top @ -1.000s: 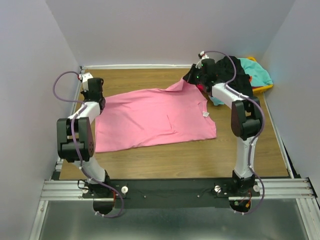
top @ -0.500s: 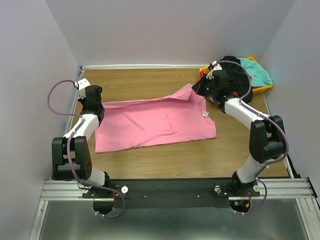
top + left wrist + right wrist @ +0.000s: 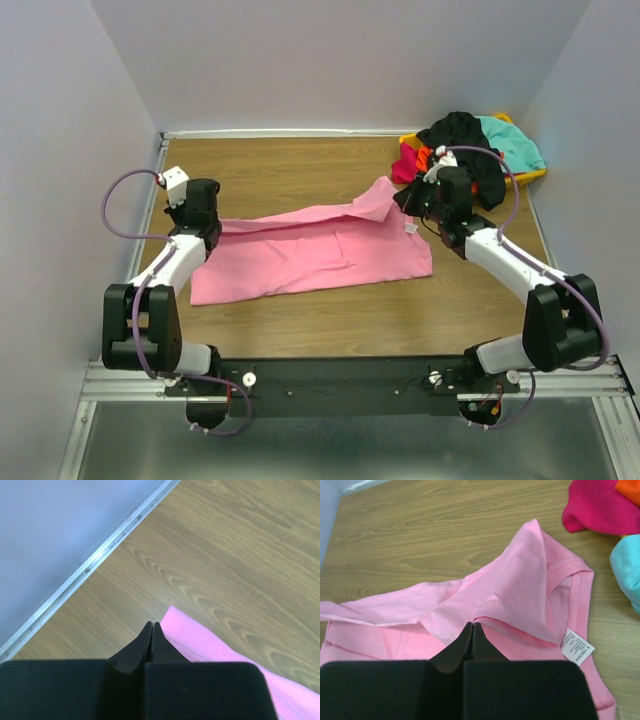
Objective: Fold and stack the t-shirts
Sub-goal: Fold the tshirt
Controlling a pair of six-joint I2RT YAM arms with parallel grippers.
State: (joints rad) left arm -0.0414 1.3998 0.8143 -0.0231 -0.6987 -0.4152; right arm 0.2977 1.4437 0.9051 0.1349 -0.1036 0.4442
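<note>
A large bright pink t-shirt (image 3: pixel 310 250) lies spread across the middle of the table. Its far edge is lifted in a taut fold that runs between my two grippers. My left gripper (image 3: pixel 205 215) is shut at the shirt's far left corner, and pink cloth (image 3: pixel 210 640) comes out right beside the closed tips (image 3: pixel 152 624). My right gripper (image 3: pixel 415 200) is shut on a sleeve hem (image 3: pixel 492 612) near the collar; its tips (image 3: pixel 472 625) pinch the folded pink cloth. More t-shirts, black (image 3: pixel 465 135), teal (image 3: pixel 515 145), magenta (image 3: pixel 407 165) and orange-red (image 3: pixel 425 155), are heaped at the back right.
The heap sits in and over a yellow bin (image 3: pixel 530 177) against the right wall. A white label (image 3: pixel 576 646) shows inside the pink collar. Walls close in the table on the left, back and right. Bare wood lies behind and in front of the pink shirt.
Both grippers have moved toward the near side, drawing the pink shirt's far edge with them. The right gripper has come away from the heap and the raised cloth now hangs a little higher.
</note>
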